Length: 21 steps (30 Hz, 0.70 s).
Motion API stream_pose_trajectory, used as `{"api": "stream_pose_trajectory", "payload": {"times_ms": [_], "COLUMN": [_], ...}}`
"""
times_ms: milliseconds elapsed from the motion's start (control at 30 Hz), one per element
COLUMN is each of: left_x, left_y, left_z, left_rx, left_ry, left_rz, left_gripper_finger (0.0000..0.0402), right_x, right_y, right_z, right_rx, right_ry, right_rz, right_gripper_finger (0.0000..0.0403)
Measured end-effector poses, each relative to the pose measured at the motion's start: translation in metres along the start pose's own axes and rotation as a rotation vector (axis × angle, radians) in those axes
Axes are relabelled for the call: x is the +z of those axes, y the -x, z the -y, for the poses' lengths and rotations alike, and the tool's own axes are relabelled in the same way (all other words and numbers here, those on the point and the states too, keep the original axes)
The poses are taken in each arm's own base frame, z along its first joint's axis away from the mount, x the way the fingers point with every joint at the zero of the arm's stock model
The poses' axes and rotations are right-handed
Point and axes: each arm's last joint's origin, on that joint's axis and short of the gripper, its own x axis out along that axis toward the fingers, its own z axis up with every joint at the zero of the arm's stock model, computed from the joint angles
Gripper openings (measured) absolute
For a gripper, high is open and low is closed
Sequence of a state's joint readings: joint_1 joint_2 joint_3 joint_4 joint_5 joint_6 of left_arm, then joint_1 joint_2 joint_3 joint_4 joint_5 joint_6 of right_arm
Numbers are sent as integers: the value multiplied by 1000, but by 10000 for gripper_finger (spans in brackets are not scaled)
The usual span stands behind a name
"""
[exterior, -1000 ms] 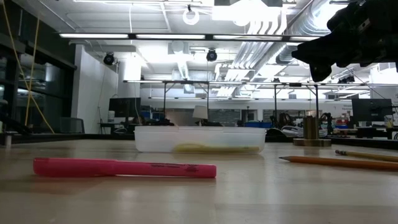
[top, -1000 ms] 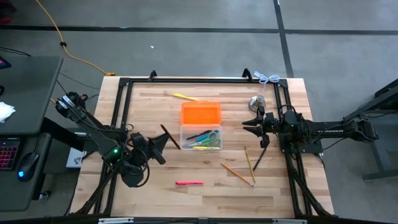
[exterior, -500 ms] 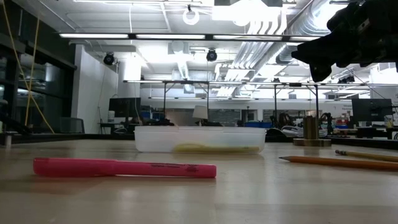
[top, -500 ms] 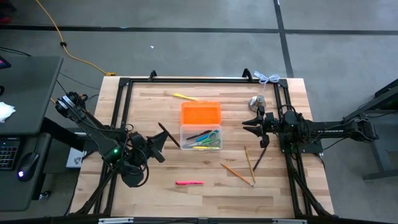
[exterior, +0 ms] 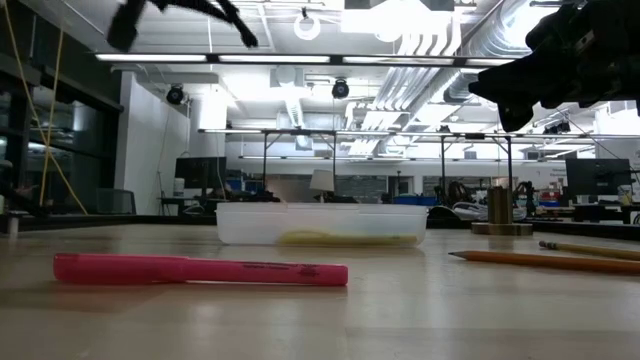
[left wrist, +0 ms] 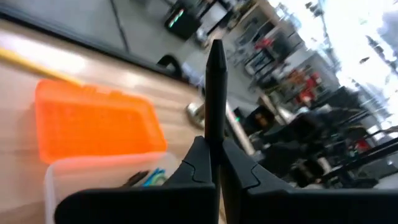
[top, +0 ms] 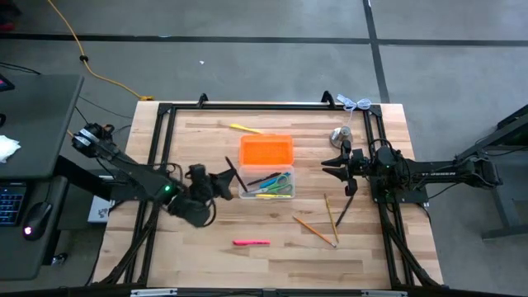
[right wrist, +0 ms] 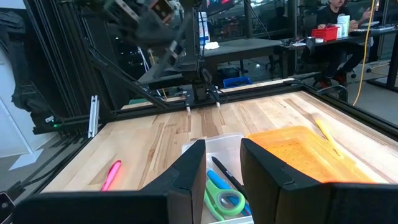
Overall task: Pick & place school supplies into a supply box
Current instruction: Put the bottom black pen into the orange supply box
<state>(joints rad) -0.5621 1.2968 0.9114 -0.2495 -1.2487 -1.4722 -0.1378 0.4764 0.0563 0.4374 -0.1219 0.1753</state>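
Note:
My left gripper [top: 223,183] hovers at the left edge of the supply box and is shut on a black pen [top: 232,175]. The box is a clear tray [top: 266,183] with an orange lid [top: 266,151] lying open on its far side; green-handled scissors [right wrist: 227,200] and pens lie inside. On the wood lie a pink marker [top: 251,242], two pencils [top: 313,230], a yellow pen [top: 245,129] and a dark pen [top: 347,206]. My right gripper [top: 334,162] waits open to the right of the box, holding nothing. My left gripper pinches the black pen [left wrist: 214,138] between its two shut fingers [left wrist: 198,163]. A long part of the pen stands out past the fingertips, ending in a tapered tip [left wrist: 216,50]. The pen is lifted clear of the table, held slanting above the box's left edge.
A silver bell-shaped object [top: 341,134] stands at the far right, near my right gripper. Black frame rails [top: 161,157] run along the table's left, far and right sides. Bare wood [top: 206,252] lies along the near edge around the pink marker [exterior: 200,270].
My left gripper has moved down and toward the table's right, closing on the box's left edge with the black pen still in its fingers. Its arm now shows at the top of the low view. The pen has tipped more upright. My right arm has kept still.

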Motion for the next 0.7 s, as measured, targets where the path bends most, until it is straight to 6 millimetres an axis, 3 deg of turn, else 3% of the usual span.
{"api": "stream_pose_trajectory", "payload": {"times_ms": [400,700], "left_x": [17,32], "left_y": [-55,-83], "left_z": [-16,-22], "left_rx": [122,118], "left_ry": [-98,-242], "left_rz": [-229,-352], "left_gripper_finger": [32,32], "right_x": [0,0], "right_y": [0,0], "right_z": [0,0], "right_rx": [0,0], "right_ry": [0,0], "right_rz": [0,0], "right_gripper_finger": [78,78]}}
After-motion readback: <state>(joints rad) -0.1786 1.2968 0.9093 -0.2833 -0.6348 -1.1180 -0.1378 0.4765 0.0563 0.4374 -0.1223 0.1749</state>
